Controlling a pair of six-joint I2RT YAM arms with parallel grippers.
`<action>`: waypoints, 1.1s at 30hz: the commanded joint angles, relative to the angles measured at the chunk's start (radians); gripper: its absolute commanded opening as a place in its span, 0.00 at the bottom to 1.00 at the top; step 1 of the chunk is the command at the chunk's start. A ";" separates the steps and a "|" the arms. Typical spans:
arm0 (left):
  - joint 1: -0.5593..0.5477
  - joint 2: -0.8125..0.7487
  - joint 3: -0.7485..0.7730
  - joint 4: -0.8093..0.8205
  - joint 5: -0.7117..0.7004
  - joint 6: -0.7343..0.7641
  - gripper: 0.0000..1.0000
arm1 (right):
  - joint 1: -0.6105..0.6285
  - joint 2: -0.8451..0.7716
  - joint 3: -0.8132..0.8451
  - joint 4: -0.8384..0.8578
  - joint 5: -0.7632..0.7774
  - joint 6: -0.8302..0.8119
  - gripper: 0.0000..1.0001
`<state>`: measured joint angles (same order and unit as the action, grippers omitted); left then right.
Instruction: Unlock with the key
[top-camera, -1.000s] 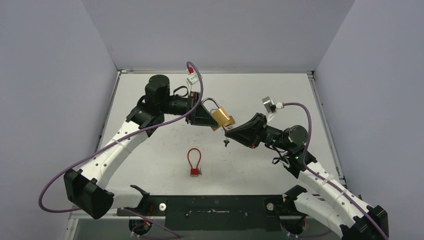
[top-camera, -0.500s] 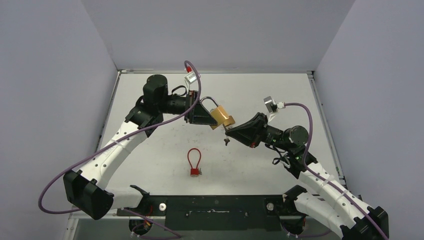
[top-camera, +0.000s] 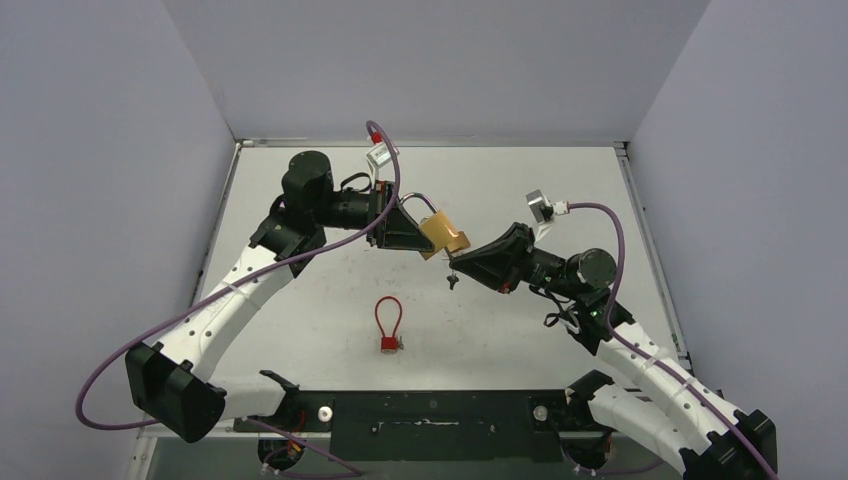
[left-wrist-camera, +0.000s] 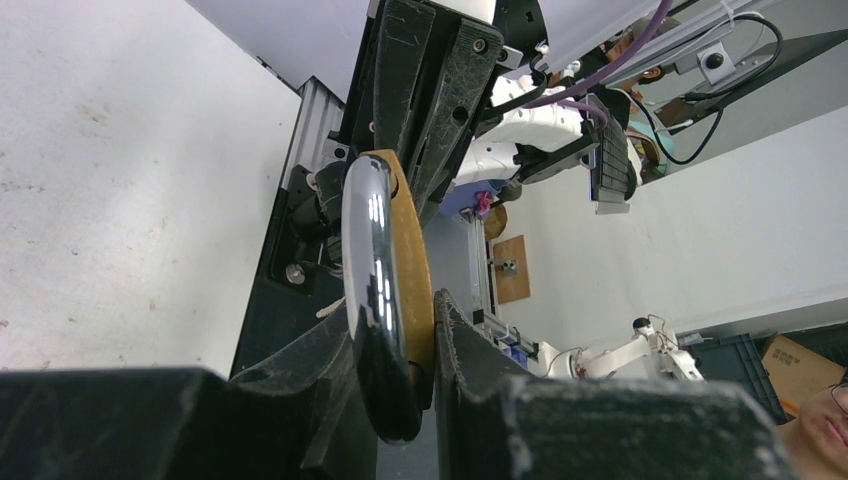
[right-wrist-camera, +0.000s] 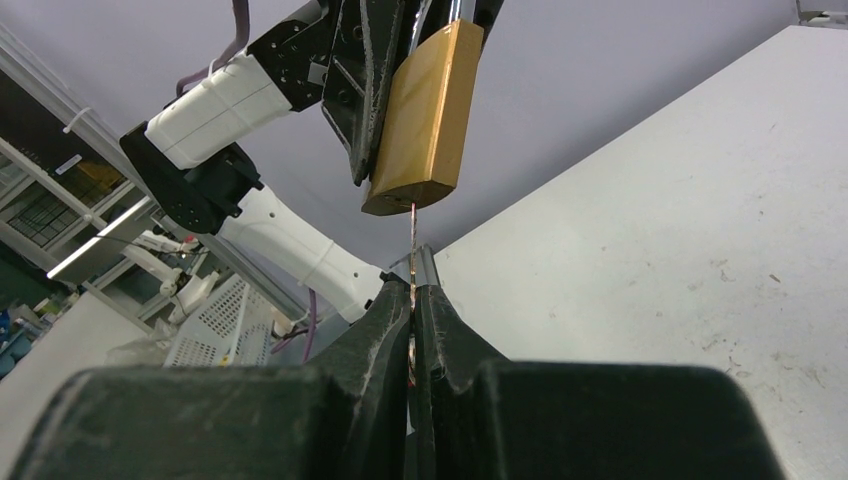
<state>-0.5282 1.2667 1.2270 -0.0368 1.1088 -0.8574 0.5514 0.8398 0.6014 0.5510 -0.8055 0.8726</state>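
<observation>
Three grey walls (top-camera: 420, 60) enclose the white table (top-camera: 330, 330); left gripper (top-camera: 408, 228) clamps padlock (top-camera: 445, 236), right gripper (top-camera: 458, 261) key (right-wrist-camera: 412, 230).

Bright, even light, soft shadows; glare streaks the padlock (left-wrist-camera: 380, 290), foreground blurred.

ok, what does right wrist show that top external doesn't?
Only right wrist: the underside of the brass padlock. Only top external: a red cable lock on the table, a second key dangling under the right gripper. Both: the left gripper holding the padlock, the thin key running from the shut right gripper to it.
</observation>
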 joint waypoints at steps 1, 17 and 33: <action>0.004 -0.048 0.017 0.128 0.033 -0.015 0.00 | 0.007 0.003 0.047 0.058 -0.014 -0.018 0.00; 0.004 -0.047 0.010 0.109 0.019 0.007 0.00 | 0.008 -0.002 0.055 0.080 -0.034 -0.003 0.00; -0.004 -0.070 -0.003 0.082 0.057 0.060 0.00 | 0.010 0.058 0.107 0.063 -0.077 0.052 0.00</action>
<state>-0.5278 1.2522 1.2160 -0.0151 1.1152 -0.8337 0.5526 0.8856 0.6422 0.5594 -0.8696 0.9058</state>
